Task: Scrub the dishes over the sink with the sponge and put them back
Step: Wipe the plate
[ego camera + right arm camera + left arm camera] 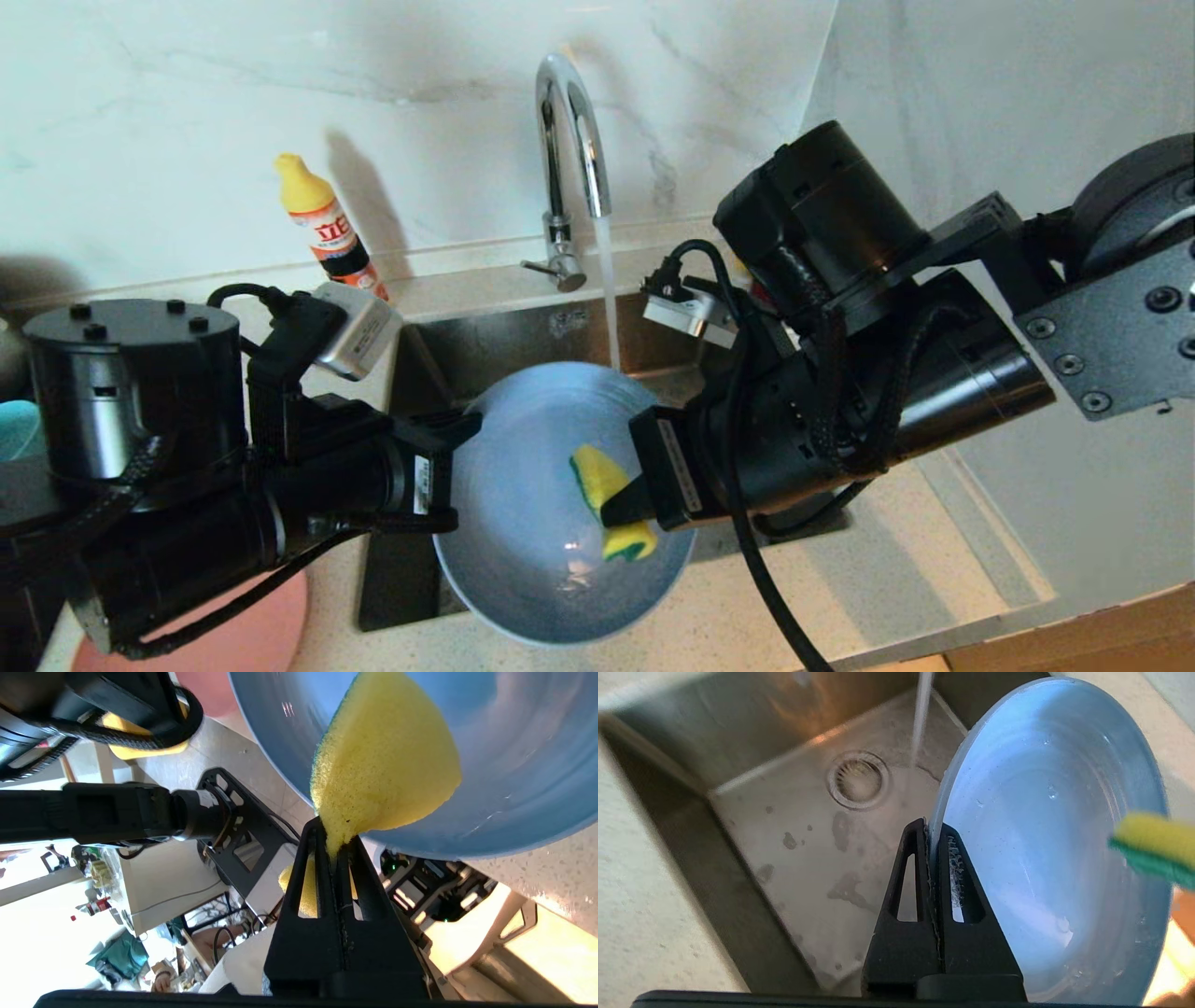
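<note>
A round grey-blue plate (532,523) hangs tilted over the sink (504,345). My left gripper (467,425) is shut on the plate's left rim (931,828). The yellow and green sponge (602,481) is just clear of the plate's inner face, squeezed in my shut right gripper (621,509). In the right wrist view the foam (383,765) bulges out past the fingertips (334,837) towards the plate (514,765). A pink plate (252,635) lies on the counter at the lower left. A teal bowl (17,429) shows at the far left edge.
Water runs from the chrome tap (565,121) in a stream (609,299) past the plate's far edge. The drain (858,780) sits in the wet basin floor. A detergent bottle (327,229) stands behind the sink. Speckled counter (887,560) lies to the right.
</note>
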Robot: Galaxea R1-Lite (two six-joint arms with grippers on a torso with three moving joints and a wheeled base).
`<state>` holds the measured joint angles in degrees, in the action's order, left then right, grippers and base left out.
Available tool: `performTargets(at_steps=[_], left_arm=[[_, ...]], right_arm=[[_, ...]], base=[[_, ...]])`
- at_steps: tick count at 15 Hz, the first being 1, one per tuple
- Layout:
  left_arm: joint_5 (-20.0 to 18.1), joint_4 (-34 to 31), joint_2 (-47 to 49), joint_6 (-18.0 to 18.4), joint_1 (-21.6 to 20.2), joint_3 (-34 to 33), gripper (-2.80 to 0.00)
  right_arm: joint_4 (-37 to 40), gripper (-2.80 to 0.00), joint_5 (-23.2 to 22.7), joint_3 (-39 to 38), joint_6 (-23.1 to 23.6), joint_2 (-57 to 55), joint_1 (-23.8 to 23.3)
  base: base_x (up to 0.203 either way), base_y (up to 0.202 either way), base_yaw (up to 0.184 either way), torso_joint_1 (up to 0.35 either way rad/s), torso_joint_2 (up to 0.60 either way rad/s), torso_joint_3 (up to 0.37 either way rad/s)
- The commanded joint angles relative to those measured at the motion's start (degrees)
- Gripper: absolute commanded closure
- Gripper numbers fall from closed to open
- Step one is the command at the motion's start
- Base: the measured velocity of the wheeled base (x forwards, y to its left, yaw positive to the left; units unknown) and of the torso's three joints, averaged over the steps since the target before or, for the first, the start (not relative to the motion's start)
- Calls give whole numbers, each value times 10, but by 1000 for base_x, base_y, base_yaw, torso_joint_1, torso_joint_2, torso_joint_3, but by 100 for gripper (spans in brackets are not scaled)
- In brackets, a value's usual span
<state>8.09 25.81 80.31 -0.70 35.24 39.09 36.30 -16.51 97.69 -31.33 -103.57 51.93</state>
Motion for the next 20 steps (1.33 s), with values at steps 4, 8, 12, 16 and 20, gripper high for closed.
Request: performTargets(at_steps=[4, 8, 12, 16, 20], left_arm=[[35, 79, 49, 19, 11, -18, 0], [38, 81, 44, 19, 16, -18, 0], [39, 82, 40, 18, 16, -17, 0], [39, 82, 41, 18, 17, -19, 0], [39, 85, 40, 17, 25, -28, 0]], right_arm=[[30, 0, -1, 32, -4, -20, 14], [29, 0, 1, 42, -4, -49, 22], [33, 0, 4, 69, -5, -86, 22], [43, 0, 4, 84, -5, -99, 23], [43, 0, 4, 92, -5, -109, 27]], base=[[0, 0, 0, 0, 0, 0], [0, 0, 0, 0, 0, 0], [0, 0, 0, 0, 0, 0], [0, 0, 0, 0, 0, 0], [0, 0, 0, 0, 0, 0]])
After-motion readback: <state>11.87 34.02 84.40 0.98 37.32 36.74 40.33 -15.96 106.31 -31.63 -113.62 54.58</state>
